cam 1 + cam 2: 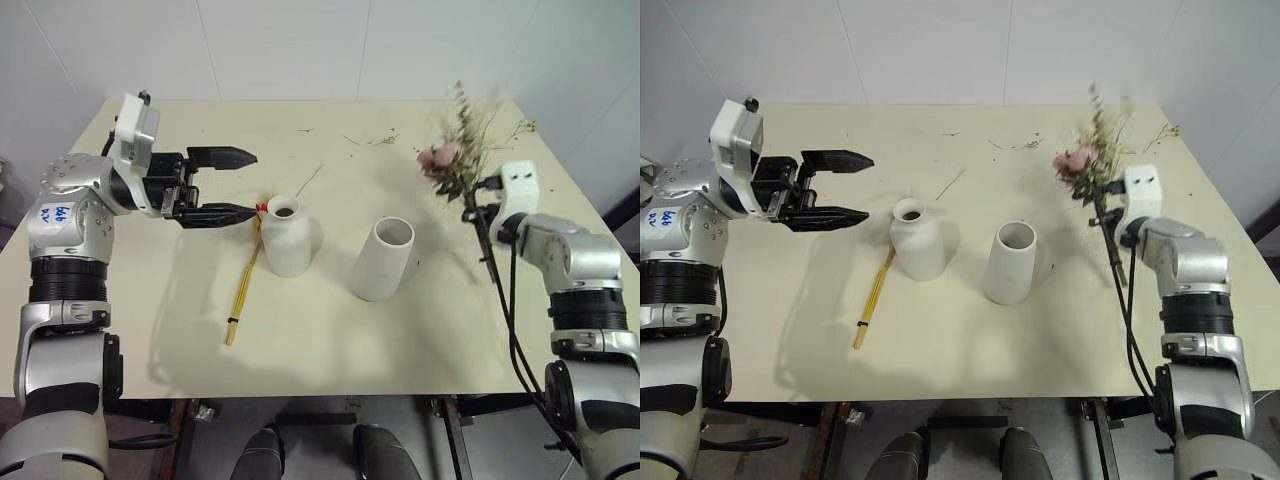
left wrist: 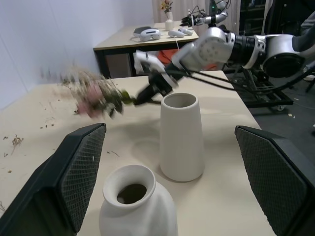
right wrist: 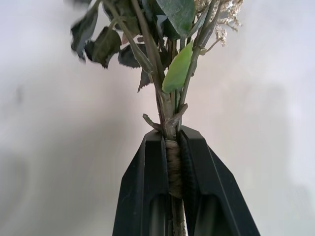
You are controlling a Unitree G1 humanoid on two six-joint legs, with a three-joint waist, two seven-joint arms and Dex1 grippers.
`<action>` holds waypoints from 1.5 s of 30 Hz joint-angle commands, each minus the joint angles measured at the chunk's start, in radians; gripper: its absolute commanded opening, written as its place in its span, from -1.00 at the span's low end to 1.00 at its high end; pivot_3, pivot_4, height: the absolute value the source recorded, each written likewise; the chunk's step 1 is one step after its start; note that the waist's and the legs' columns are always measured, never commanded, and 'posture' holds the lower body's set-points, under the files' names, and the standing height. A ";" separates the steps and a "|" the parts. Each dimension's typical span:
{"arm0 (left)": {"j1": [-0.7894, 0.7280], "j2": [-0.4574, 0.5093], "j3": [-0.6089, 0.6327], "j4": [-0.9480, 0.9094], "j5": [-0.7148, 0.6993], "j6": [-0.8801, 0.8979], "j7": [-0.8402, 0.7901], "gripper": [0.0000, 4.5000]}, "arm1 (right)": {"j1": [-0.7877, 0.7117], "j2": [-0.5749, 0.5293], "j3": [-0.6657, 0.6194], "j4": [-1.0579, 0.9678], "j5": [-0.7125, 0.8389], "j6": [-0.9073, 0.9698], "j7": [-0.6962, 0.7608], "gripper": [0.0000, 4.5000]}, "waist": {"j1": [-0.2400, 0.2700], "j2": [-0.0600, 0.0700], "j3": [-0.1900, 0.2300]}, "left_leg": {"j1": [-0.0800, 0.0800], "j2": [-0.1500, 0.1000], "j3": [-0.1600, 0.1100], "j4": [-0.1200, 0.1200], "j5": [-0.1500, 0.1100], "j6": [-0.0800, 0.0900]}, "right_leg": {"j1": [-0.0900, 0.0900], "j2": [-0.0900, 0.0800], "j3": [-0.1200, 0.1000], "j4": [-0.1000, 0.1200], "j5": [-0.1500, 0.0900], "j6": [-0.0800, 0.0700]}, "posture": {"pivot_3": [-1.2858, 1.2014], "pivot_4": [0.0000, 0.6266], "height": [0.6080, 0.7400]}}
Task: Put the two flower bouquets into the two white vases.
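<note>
**Rose bouquet gripped and off the table; both vases unfilled**

Work from left to right across the table.

1. Left gripper [image 1: 215,185]: your left arm is bent at the elbow, with the gripper held level and pointing toward the table centre. Its two fingers stand wide apart and hold nothing. One fingertip ends just beside the mouth of the squat vase [image 1: 286,237].

2. Slim yellow-orange bundle [image 1: 242,290]: it lies flat on the table [image 1: 330,340] at 8 o'clock of the squat vase, its red blooms against the vase shoulder. This bundle is not yet placed.

3. Tall cylindrical vase [image 1: 383,258]: it stands upright at 3 o'clock of the squat vase, near but apart. Its mouth is unoccupied.

4. Rose bouquet [image 1: 452,160]: your right gripper [image 3: 172,147] is clamped on the wrapped stems. The bouquet rises clear of the table at 2 o'clock of the tall vase.

Judged next move: carry the bouquet over the tall vase, turn the stems downward, and lower them into the mouth before you release.
</note>
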 commanded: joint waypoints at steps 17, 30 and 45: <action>-0.042 -0.014 -0.017 0.059 0.000 -0.005 -0.085 1.00 | 0.095 0.390 -0.066 -0.875 0.371 -0.180 -0.046 -0.99 | 0.004 0.001 0.000 | 0.000 0.000 -0.002 -0.001 0.001 -0.001 | 0.000 0.000 0.000 0.002 0.000 0.000 | 0.03 -0.52 1.00; -0.068 -0.025 -0.028 0.093 0.006 -0.022 -0.093 1.00 | 0.217 0.396 -0.021 -0.805 0.337 -0.294 0.022 -0.99 | 0.001 0.001 0.000 | 0.000 -0.001 -0.003 -0.002 0.003 0.000 | 0.000 0.000 0.000 0.003 0.000 0.000 | 0.03 -0.52 1.00; -0.079 -0.027 -0.027 0.111 0.016 -0.037 -0.089 1.00 | 0.401 0.428 0.035 -0.754 0.310 -0.408 0.105 -0.99 | 0.003 0.001 0.000 | 0.000 -0.001 -0.004 -0.002 0.003 0.000 | 0.000 0.001 0.000 0.002 -0.001 0.000 | 0.03 -0.52 1.00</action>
